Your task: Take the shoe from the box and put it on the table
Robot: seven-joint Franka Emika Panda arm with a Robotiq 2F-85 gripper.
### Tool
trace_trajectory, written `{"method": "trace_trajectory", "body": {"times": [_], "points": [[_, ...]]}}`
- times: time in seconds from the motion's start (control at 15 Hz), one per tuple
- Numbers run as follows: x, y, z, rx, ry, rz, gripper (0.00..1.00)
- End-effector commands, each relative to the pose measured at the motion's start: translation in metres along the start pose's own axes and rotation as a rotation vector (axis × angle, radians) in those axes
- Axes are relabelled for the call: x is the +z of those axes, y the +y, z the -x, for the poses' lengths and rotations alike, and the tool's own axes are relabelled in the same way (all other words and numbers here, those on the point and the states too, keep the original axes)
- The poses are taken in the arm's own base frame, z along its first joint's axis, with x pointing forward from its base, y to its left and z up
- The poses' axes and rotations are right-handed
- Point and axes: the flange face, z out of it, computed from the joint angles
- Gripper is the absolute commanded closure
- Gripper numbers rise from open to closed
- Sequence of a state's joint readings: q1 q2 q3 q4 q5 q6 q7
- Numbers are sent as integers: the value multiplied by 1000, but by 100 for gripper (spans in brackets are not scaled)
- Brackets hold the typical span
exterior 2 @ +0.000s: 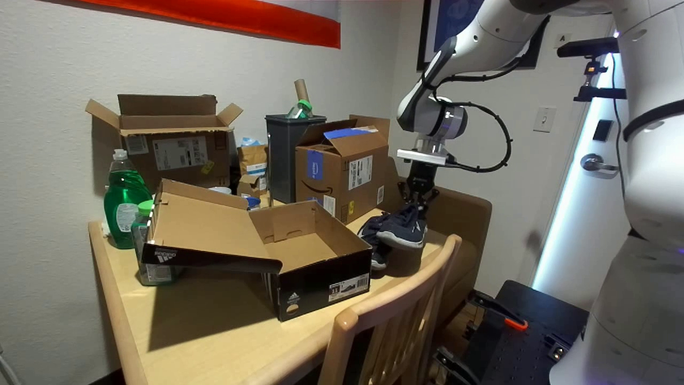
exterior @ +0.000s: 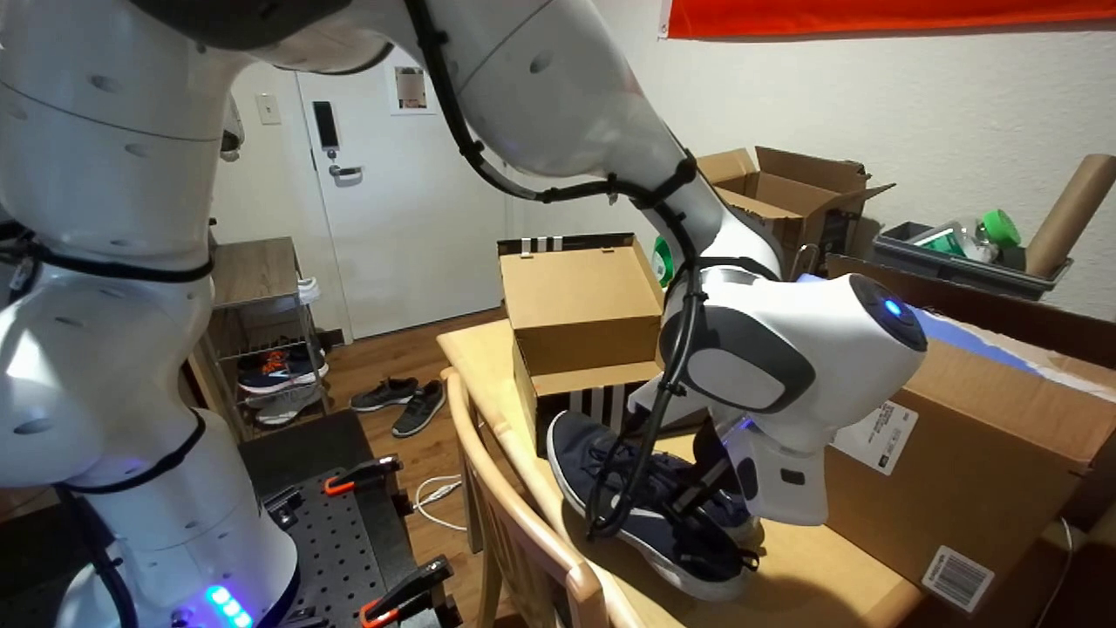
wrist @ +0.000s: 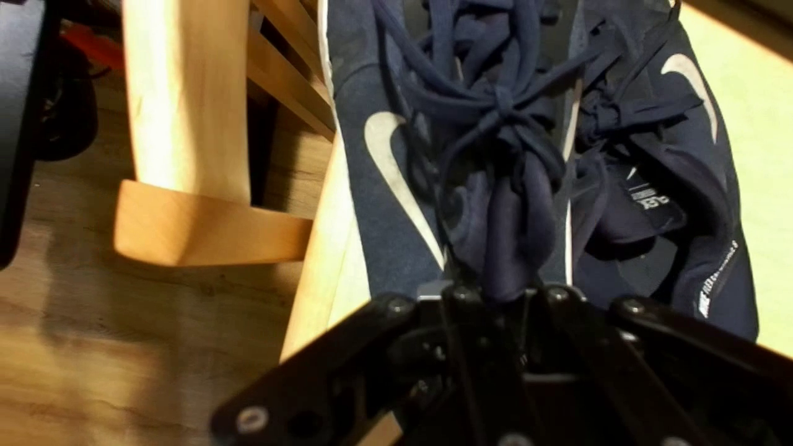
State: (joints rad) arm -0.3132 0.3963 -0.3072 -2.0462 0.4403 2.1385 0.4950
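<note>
- Placing the shoe (exterior 2: 402,229) on the table (exterior 2: 203,331) below was apparently the step in hand.
- Gripper (exterior 2: 419,204) pinched the shoe at its ankle opening, directly beneath, beside its mate (wrist: 712,204).
- Next move likely called for lowering, then release.

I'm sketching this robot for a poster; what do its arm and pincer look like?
The Panda arm is white with rounded segments and dark grey sections. A black cable, secured by black straps, runs along it. Blue lights glow at its base and wrist. The Robotiq pincer is black, with hinged links and silvery screw heads.
</note>
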Motion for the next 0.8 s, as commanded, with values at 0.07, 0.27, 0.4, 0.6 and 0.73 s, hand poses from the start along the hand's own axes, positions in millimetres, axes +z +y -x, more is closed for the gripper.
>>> {"method": "trace_trajectory", "body": {"times": [0.07,0.27,0.4,0.6,0.73], "points": [[-11,31,15,10,-10,-25,96],[-6,35,19,4,-28,-11,96],[0,31,19,-4,-46,-1,96],[6,18,16,-18,-64,15,96],[10,9,15,-26,-65,20,96]]}}
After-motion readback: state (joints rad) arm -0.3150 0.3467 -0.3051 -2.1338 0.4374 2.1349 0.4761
